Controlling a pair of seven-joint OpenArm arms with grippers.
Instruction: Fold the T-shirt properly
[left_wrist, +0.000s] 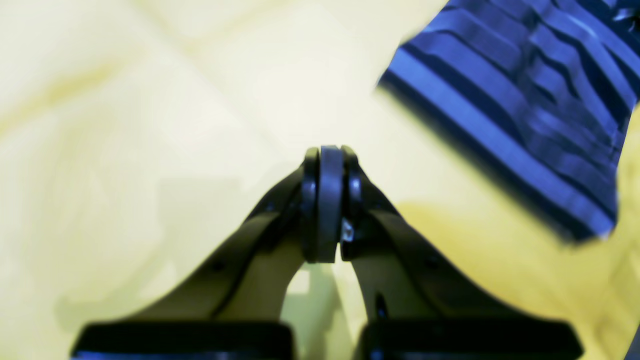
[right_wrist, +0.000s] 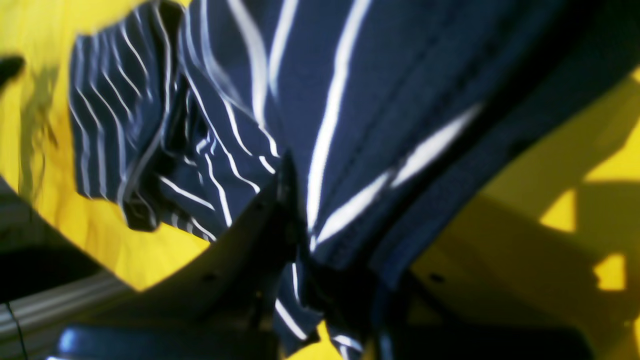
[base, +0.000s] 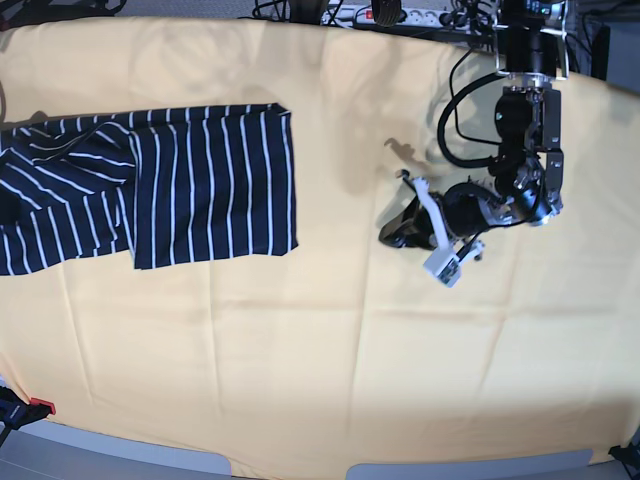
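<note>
The T-shirt (base: 150, 185) lies partly folded on the yellow cloth (base: 330, 340) covering the table, at one side. The left hand (left_wrist: 330, 165) is clenched, empty, well apart. The right hand (right_wrist: 300, 260) grasps the T-shirt's fabric.

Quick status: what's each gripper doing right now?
Left gripper: closed, holding nothing, over the yellow cloth.
Right gripper: closed on the T-shirt.
</note>
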